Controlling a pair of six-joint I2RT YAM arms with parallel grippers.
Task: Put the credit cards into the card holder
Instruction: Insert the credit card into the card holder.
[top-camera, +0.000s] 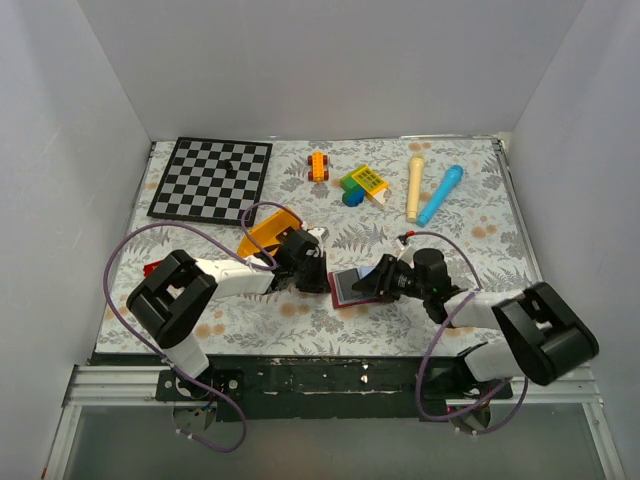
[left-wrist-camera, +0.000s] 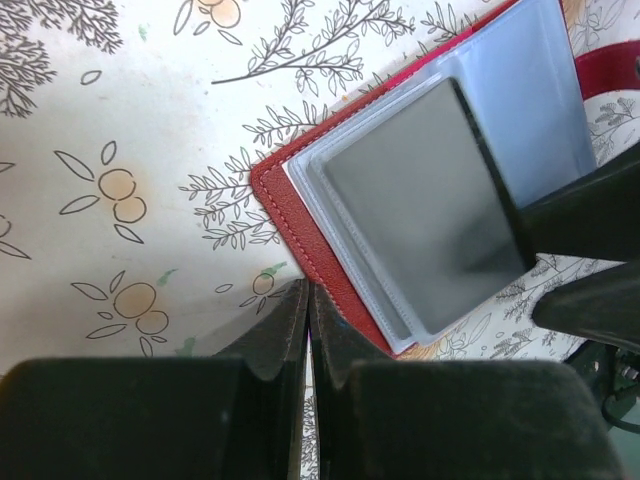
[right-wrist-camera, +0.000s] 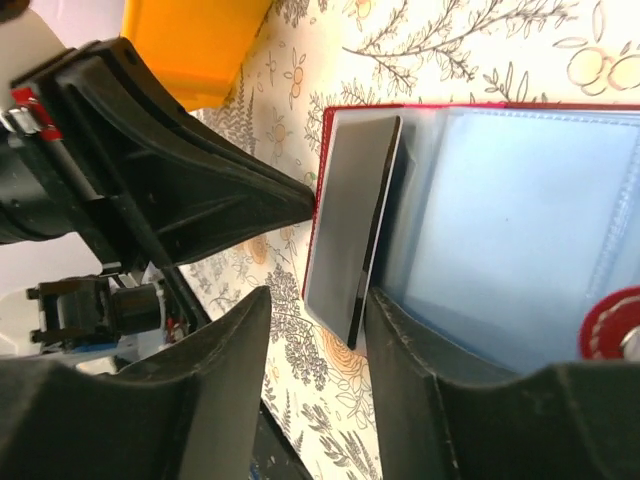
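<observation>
Maroon card holder (top-camera: 347, 288) lay open on the tabletop (left-wrist-camera: 120, 110). The left fingers (left-wrist-camera: 270, 345) were closed on its red edge. The right fingers (right-wrist-camera: 215, 390) stood parted, gripping nothing. The black credit card (right-wrist-camera: 352, 230) lay on the pale pocket, its end between them.

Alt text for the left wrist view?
An open maroon card holder lies on a floral tablecloth, a dark credit card at its blue pockets. The left gripper, fingers shut, meets its edge; the right gripper is beside the card.
</observation>
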